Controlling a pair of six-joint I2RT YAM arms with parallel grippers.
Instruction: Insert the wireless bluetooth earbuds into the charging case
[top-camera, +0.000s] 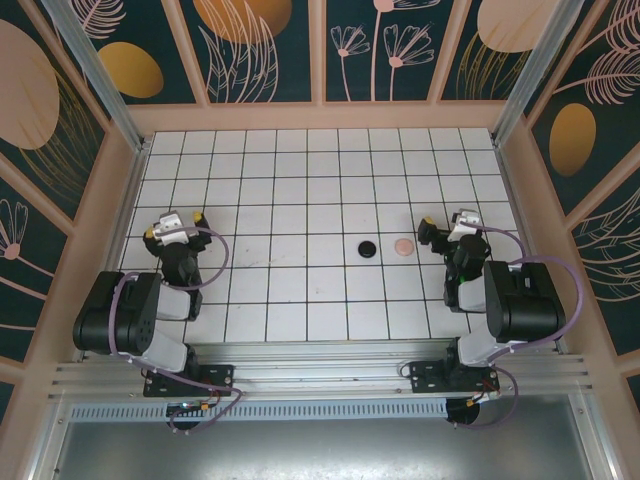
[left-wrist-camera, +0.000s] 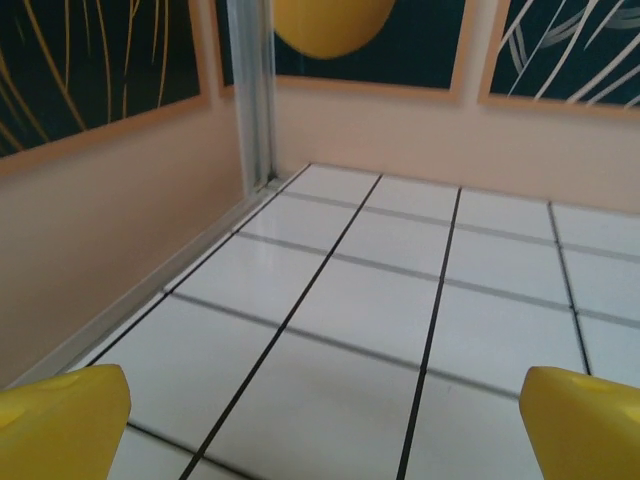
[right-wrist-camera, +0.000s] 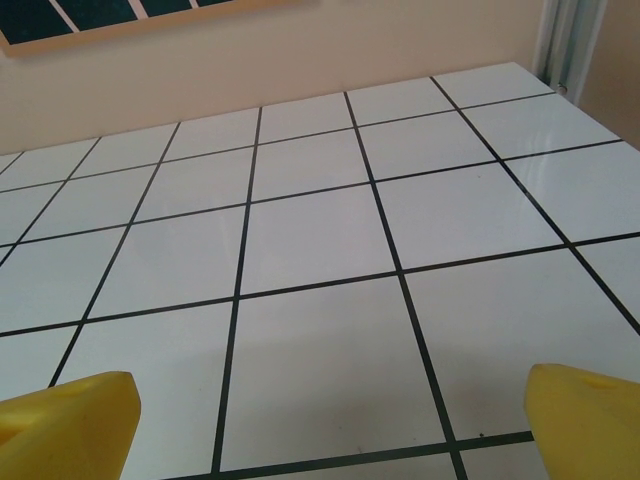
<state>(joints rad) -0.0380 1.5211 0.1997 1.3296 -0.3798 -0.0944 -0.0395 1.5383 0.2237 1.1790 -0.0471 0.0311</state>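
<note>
Yellow-tipped jaws of the left pincer (top-camera: 173, 222) and right pincer (top-camera: 443, 219) stand wide apart, holding nothing. A black disc (top-camera: 367, 247) and a pink disc (top-camera: 403, 246) lie side by side near the right pincer's left, pink nearer; the earbuds' place I cannot tell.

Staged robot test cell, lab-style: white black-gridded tile table (top-camera: 300, 190) boxed in by dark floral-printed wall panels (top-camera: 262, 55), silver aluminium mounting rail (top-camera: 320, 368) along the lower frame.
</note>
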